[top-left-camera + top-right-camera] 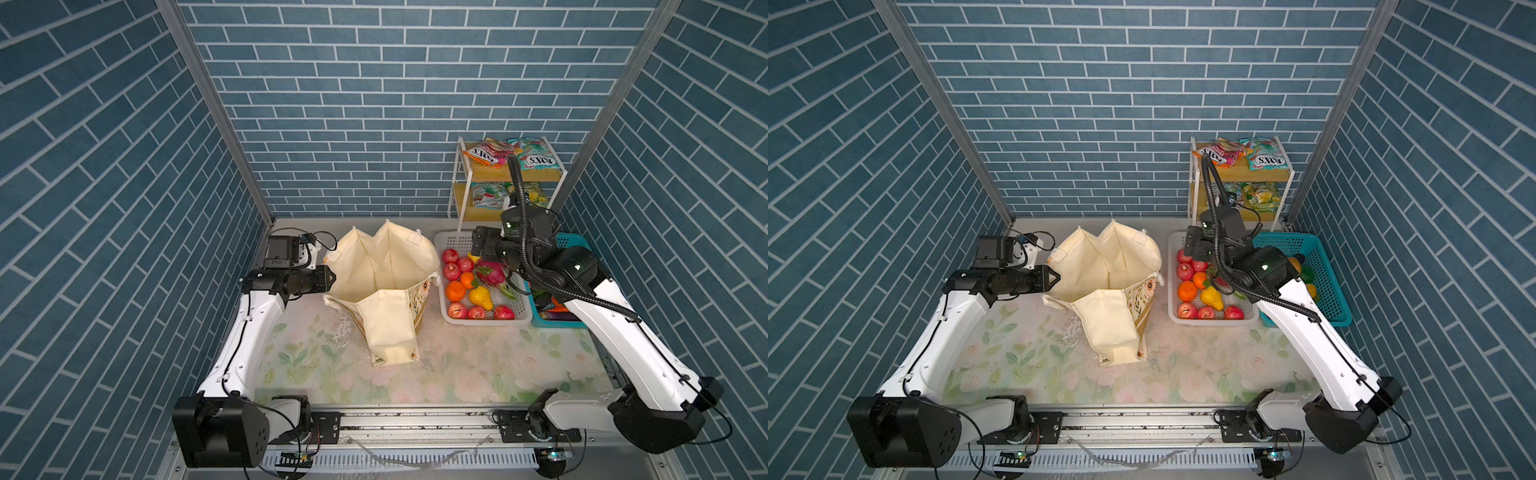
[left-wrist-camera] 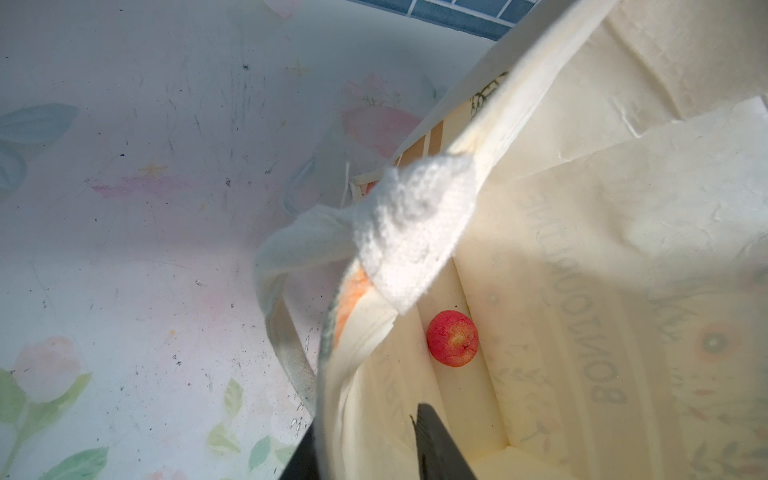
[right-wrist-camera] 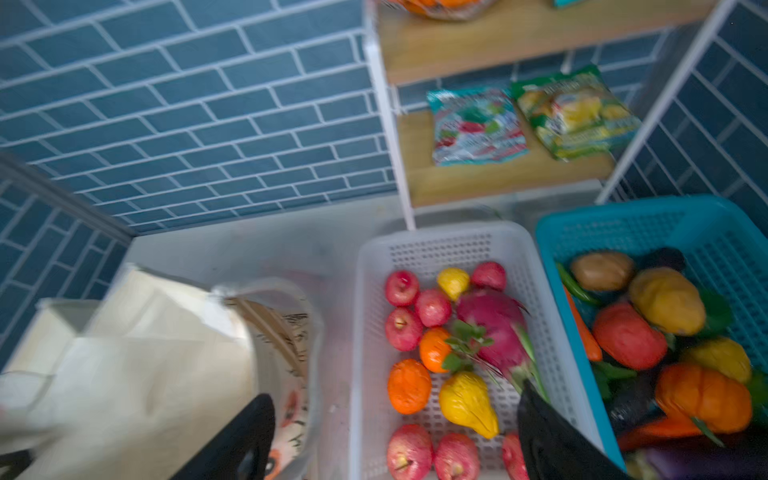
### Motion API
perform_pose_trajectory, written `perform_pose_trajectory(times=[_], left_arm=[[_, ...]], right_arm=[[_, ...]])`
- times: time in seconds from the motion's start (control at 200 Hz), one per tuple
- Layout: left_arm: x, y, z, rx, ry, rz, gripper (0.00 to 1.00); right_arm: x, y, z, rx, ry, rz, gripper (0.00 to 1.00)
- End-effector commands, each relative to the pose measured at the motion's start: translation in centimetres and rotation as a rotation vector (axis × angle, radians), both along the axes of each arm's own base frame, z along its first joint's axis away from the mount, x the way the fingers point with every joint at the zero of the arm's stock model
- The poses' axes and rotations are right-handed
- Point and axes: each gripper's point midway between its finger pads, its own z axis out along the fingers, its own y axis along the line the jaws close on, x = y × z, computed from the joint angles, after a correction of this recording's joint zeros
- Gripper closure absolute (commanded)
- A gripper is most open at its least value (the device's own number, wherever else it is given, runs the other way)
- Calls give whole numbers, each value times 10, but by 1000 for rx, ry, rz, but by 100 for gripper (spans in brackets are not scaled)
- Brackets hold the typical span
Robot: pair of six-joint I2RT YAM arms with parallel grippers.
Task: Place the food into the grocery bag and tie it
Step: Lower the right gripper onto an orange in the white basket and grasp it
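Two grippers, one apple bagged

One red apple (image 2: 453,338) lies on the floor of the bag (image 1: 384,259), against a fold of the lining. The bag stands on the table (image 1: 457,365) a little left of centre. Its mouth gapes upward and its near wall is folded over toward the near edge.

The left gripper (image 1: 330,279) meets the bag's left rim. In the left wrist view one finger sits outside the cloth and one inside, narrowly parted, with the rim pinched between them. A white handle (image 2: 415,232) droops over the rim just beyond.

The right gripper (image 3: 395,392) hangs above the far part of the white basket (image 1: 488,322), with its fingers spread wide and nothing between them. Fruit (image 1: 480,297) crowds the basket's middle and near part, and a dragon fruit (image 1: 492,272) lies toward its right side.

A narrow strip of table separates the bag's right side from the basket's left rim. The teal basket (image 1: 1327,270), holding vegetables (image 3: 665,299), sits against the white basket's right rim and close to the right wall. A shelf (image 1: 515,175) stands behind both baskets at the far wall, with packets (image 1: 530,156) on two levels. Open tabletop runs from the bag and baskets to the near rail, between the two arms.
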Motion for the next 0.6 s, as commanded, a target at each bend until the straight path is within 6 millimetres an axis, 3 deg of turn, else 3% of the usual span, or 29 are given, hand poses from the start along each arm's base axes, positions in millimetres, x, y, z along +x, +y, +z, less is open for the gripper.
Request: perform_pose_trajectory(times=[0.0, 0.1, 0.295, 0.45, 0.595], left_arm=[[-3, -1, -2, 3, 0, -4, 64], [-3, 0, -3, 4, 1, -3, 64], [-3, 0, -4, 6, 6, -2, 64], [-2, 0, -5, 7, 9, -1, 64], [-2, 0, -5, 7, 11, 0, 64]], right_arm=[[-2, -16, -62, 45, 165, -78, 10], [-4, -19, -104, 98, 282, -86, 11], [-4, -1, -171, 207, 469, -102, 12], [6, 27, -197, 399, 537, -154, 13], [13, 34, -212, 483, 567, -262, 14]])
